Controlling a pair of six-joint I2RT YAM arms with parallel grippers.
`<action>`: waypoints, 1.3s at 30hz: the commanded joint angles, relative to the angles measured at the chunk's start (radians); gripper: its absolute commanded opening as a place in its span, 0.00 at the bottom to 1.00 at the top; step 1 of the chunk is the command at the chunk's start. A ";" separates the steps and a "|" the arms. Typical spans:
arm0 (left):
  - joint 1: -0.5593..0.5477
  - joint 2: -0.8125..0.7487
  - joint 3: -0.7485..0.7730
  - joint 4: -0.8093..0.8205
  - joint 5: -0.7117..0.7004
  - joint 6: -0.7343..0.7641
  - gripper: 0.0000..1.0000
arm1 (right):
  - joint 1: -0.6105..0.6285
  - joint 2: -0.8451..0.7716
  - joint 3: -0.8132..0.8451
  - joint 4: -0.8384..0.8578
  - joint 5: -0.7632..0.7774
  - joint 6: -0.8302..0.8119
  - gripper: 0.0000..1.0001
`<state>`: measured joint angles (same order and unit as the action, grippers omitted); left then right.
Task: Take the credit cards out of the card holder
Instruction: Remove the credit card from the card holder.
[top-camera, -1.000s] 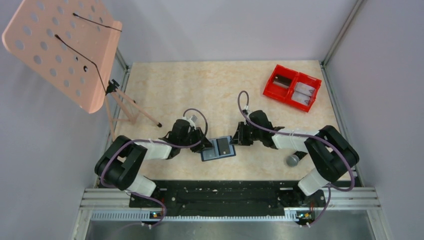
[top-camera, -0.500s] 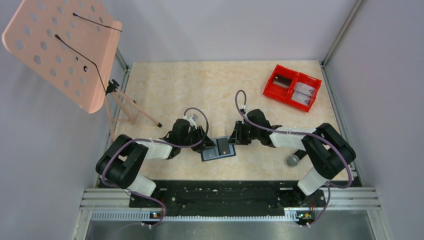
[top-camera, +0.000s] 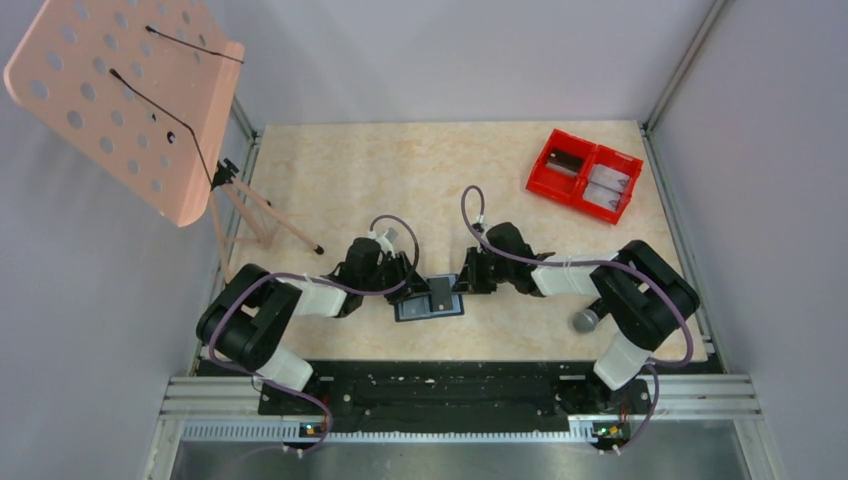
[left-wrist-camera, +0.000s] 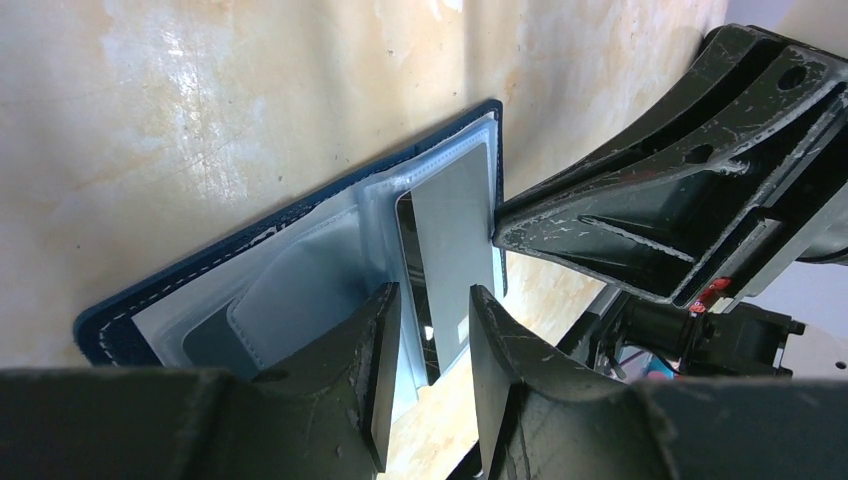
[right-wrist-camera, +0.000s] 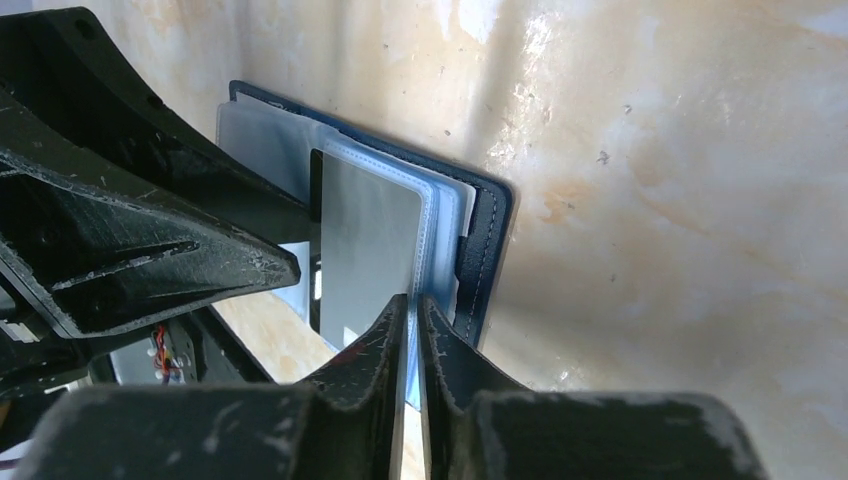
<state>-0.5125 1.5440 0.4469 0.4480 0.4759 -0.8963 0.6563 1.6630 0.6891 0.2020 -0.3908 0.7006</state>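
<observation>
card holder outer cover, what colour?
The card holder is navy blue outside, pale blue-grey inside; it shows best in the right wrist view.

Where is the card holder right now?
Top view: the card holder lies open at near centre, directly between the left tool and the right tool, both at its edges.

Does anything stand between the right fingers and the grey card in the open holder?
Only the clear pocket film: the fingers of the right gripper pinch its edge over the grey card in the card holder. Whether the card itself is caught, I cannot tell.
</observation>
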 joint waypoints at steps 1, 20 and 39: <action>-0.004 0.007 -0.005 0.032 0.004 0.007 0.37 | 0.017 0.022 0.002 0.022 0.003 0.010 0.05; -0.004 -0.008 -0.014 0.068 0.037 -0.049 0.11 | 0.016 0.024 -0.018 0.041 0.007 0.031 0.00; 0.083 -0.087 -0.023 -0.092 0.010 0.018 0.00 | -0.041 0.009 -0.071 0.032 0.037 0.025 0.00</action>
<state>-0.4534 1.4868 0.4328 0.3908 0.4850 -0.9230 0.6338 1.6756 0.6483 0.2775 -0.4015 0.7456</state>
